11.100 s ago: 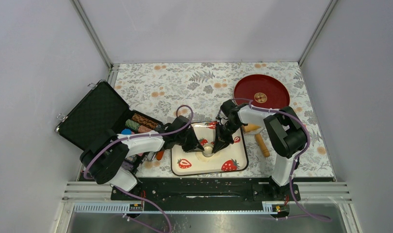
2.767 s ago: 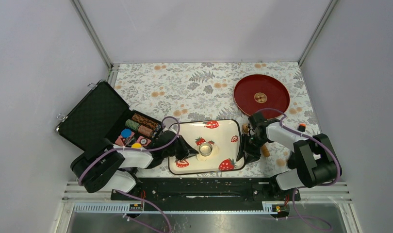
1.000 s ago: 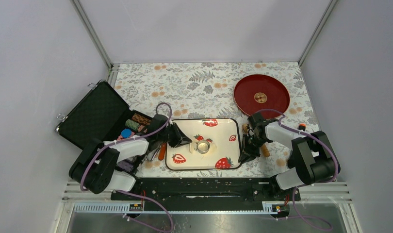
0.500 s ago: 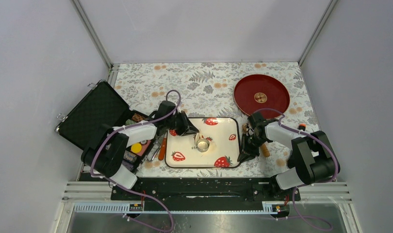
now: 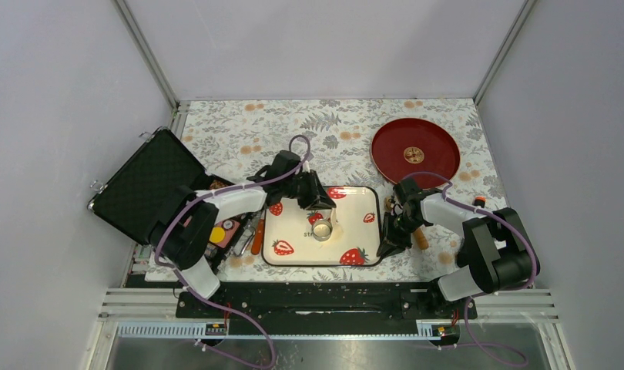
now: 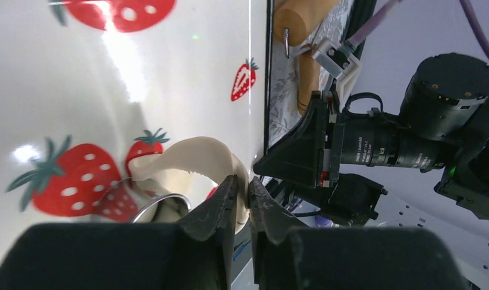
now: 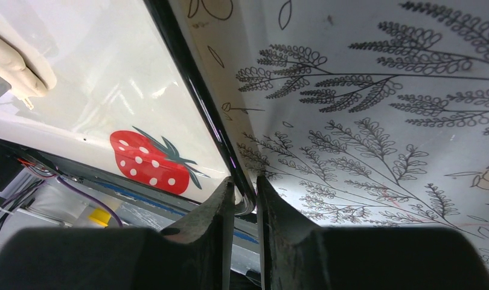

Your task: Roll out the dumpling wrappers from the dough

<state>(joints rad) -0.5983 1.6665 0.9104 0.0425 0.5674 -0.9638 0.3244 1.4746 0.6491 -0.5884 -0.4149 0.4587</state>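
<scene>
My left gripper [image 5: 321, 205] hovers over the strawberry tray [image 5: 355, 202] and is shut on the dough [image 6: 200, 158]. The dough is a thin ragged cream strip, pinched between the jaws [image 6: 242, 184] and lifted, arching down toward the small metal ring cutter [image 5: 322, 230]. The cutter's rim shows under the strip in the left wrist view [image 6: 163, 200]. My right gripper [image 5: 384, 247] is shut on the tray's black right rim [image 7: 200, 103], jaws either side of it [image 7: 245, 184]. The dough's end shows there at top left [image 7: 15, 60]. No round dumpling wrapper can be made out.
A red plate [image 5: 414, 151] lies at the back right. An open black case [image 5: 147, 189] with coloured chips stands at the left. The wooden roller [image 5: 417, 233] lies right of the tray, under my right arm. Orange-handled tools [image 5: 256, 235] lie left of the tray.
My left gripper has swung from the tray's left side to its far side, pulling the dough strip up from the ring cutter. The tray slid left. My right gripper stays on the rim.
</scene>
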